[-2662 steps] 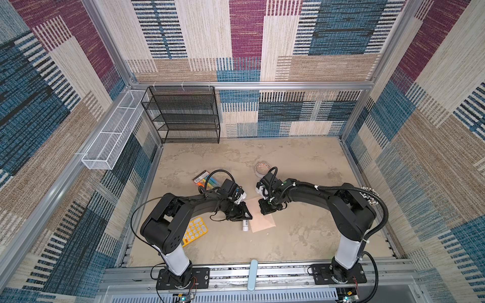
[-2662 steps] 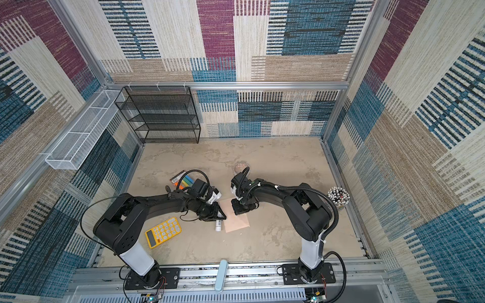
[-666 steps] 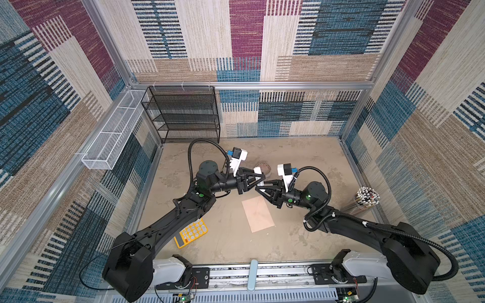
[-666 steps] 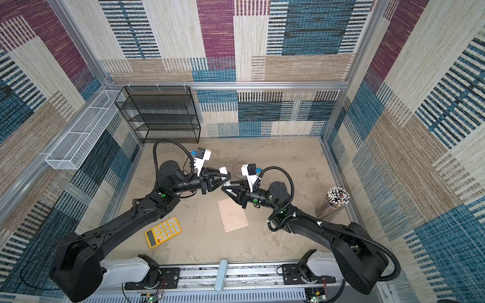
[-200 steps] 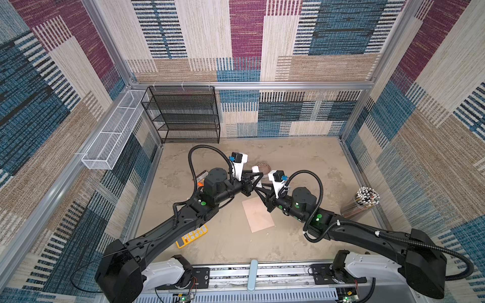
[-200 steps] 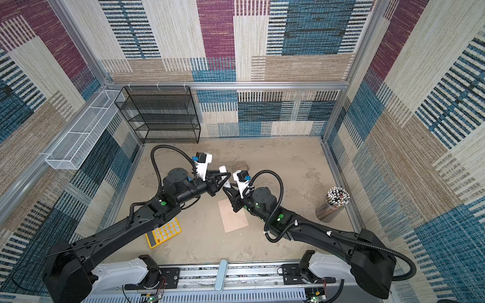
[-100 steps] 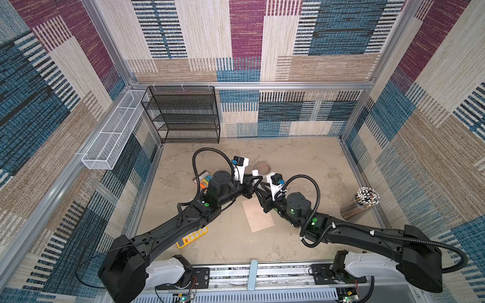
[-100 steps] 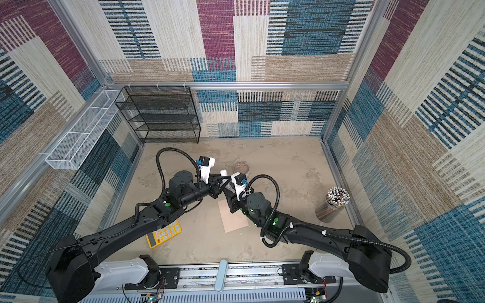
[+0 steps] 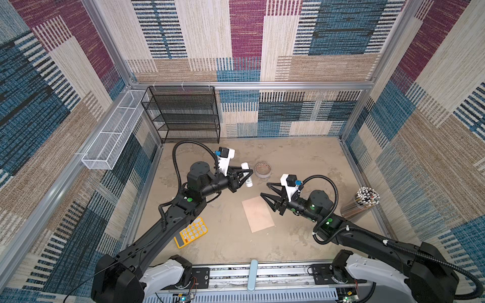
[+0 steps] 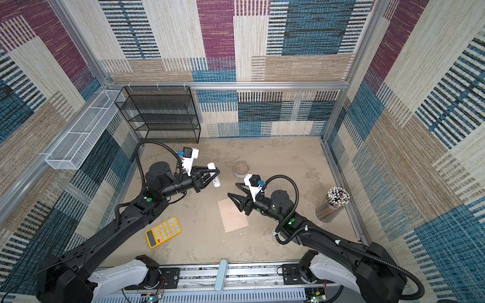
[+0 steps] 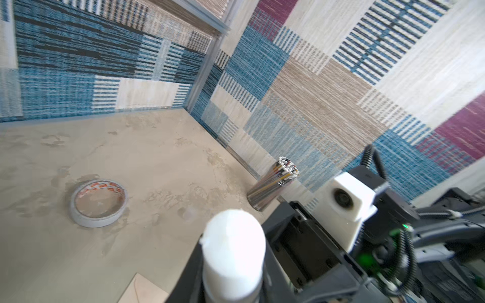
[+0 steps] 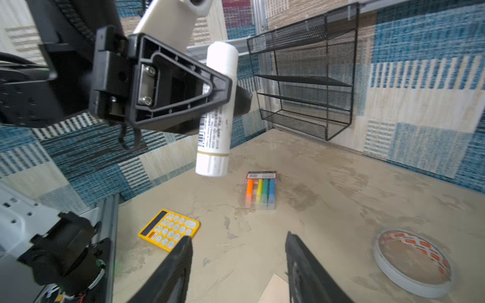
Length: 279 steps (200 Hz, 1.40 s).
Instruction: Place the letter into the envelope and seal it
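The peach envelope [image 9: 258, 215] [image 10: 233, 215] lies flat on the table between the two arms, and a corner of it shows in the wrist views [image 11: 141, 291] [image 12: 275, 291]. The letter is hidden in every view. My left gripper [image 9: 249, 176] [image 10: 217, 173] [image 11: 233, 274] hangs above the table behind the envelope, shut on a white glue stick [image 9: 246, 175] [image 10: 214, 174] [image 11: 233, 251] [image 12: 216, 110]. My right gripper [image 9: 264, 189] [image 10: 232, 189] [image 12: 238, 249] is open and empty above the envelope's far right corner, pointing at the glue stick with a gap between them.
A tape roll [image 9: 263, 169] [image 12: 413, 262] lies behind the grippers. A yellow calculator [image 9: 191, 232] [image 12: 169, 229] sits under the left arm, a pack of coloured markers [image 12: 261, 192] beyond it. A cup of pencils [image 9: 363, 203] stands at the right wall, a black wire rack [image 9: 183, 115] at the back.
My right gripper has opened and drawn back to the right, away from the glue stick that it had been up against. The left gripper still holds the stick and has shifted a little to the left.
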### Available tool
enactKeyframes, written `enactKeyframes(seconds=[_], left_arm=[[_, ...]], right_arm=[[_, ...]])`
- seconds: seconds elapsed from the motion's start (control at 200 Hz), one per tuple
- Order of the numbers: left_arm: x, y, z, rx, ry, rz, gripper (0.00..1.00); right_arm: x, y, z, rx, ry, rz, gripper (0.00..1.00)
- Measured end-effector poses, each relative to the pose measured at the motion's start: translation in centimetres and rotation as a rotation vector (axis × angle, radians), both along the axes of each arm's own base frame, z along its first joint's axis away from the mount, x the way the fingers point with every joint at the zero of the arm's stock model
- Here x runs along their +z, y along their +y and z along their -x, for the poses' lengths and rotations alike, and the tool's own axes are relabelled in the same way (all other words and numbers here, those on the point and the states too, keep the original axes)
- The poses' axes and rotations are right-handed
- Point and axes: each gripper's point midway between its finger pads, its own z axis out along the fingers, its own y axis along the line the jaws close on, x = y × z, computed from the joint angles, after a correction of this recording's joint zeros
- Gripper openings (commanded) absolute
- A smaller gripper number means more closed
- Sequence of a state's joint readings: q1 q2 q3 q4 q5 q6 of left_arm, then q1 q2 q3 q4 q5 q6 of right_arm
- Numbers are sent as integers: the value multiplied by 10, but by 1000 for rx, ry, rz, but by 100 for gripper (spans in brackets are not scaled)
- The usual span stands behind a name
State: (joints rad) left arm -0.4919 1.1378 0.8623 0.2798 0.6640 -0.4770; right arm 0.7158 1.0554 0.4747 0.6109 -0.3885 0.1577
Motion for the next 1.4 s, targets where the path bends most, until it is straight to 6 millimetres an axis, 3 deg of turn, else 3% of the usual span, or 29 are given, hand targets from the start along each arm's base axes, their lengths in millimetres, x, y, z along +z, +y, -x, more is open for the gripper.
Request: enactKeyframes(seconds=[0.22, 0.521, 0.832, 1.202, 1.398], left_arm=[[2, -11, 26, -175, -3, 43, 0], [-1, -13, 30, -207, -5, 51, 0], [-1, -17, 31, -235, -5, 60, 0], [-1, -21, 32, -248, -9, 68, 0], [-1, -24, 32, -246, -31, 48, 0]], right_arm=[[6, 14, 11, 225, 34, -41, 58], [21, 29, 26, 400, 39, -83, 50], [19, 35, 24, 445, 79, -81, 47], [14, 40, 19, 452, 130, -85, 24], [14, 40, 18, 452, 143, -87, 19]])
